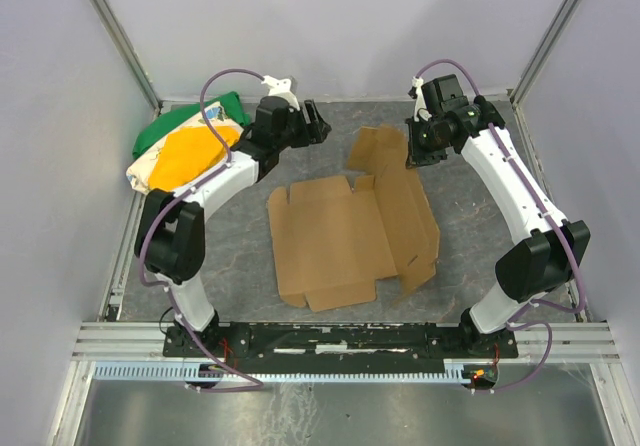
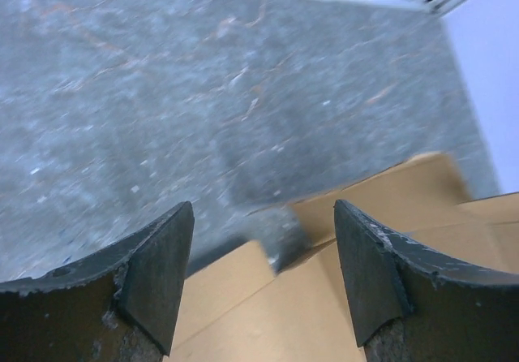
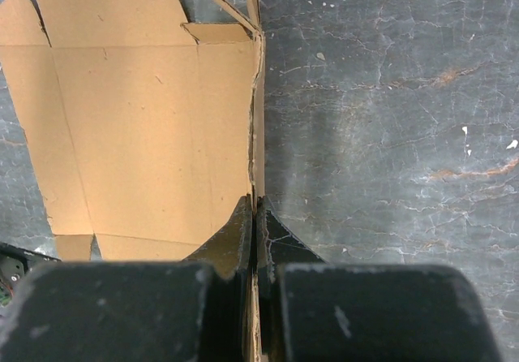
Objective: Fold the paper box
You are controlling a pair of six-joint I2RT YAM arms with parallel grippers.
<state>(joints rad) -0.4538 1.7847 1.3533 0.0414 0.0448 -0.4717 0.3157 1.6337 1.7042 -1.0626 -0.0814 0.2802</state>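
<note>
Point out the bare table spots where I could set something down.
Bare table shows between the left arm and the paper box, and between the box and the right arm. Crowded: the far left corner, with the cloth bundle, and the far side, where the left end effector and right end effector sit.

left tool (image 2: 261, 216) spread wide, right tool (image 3: 255, 208) clamped

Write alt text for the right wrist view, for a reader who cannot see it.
The right gripper is shut on the thin raised edge of the paper box, a brown cardboard sheet whose creased panels and flaps spread flat to the left. Grey marbled table fills the right half.
</note>
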